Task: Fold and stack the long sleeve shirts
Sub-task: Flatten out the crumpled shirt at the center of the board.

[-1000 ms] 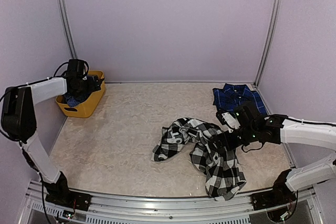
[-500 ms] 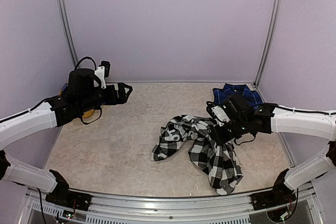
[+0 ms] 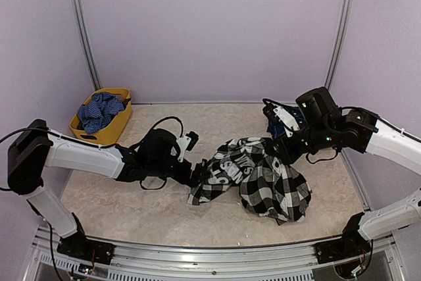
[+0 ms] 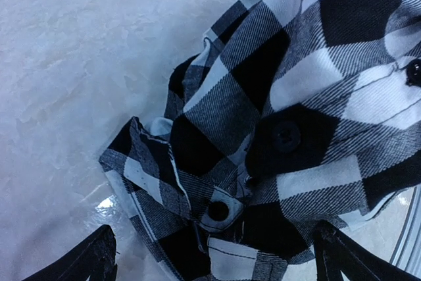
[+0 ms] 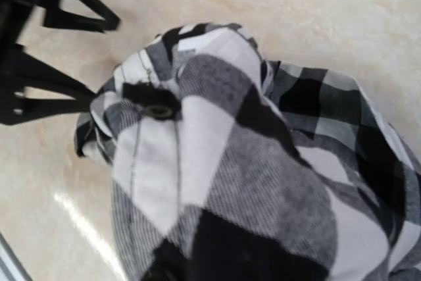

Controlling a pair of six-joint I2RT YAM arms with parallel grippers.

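Note:
The black-and-white check shirt [image 3: 263, 179] lies crumpled at the table's middle right, white lettering showing on a black band near its left side. My right gripper [image 3: 285, 151] is shut on the shirt's far right part and holds that part raised. In the right wrist view the check cloth [image 5: 223, 182] covers its fingers. My left gripper [image 3: 199, 174] is low at the shirt's left edge. It is open, with its fingertips [image 4: 99, 255] on either side of a buttoned fold [image 4: 220, 212]. The navy plaid shirt [image 3: 272, 125] lies at the back right, mostly behind the right arm.
A yellow basket [image 3: 120, 123] with blue patterned cloth inside stands at the back left by the wall. Walls close in the table on three sides, with metal posts in the back corners. A metal rail runs along the near edge.
My left arm swung from the basket across to the check shirt's left edge. My right gripper shut on the shirt and pulled it up.

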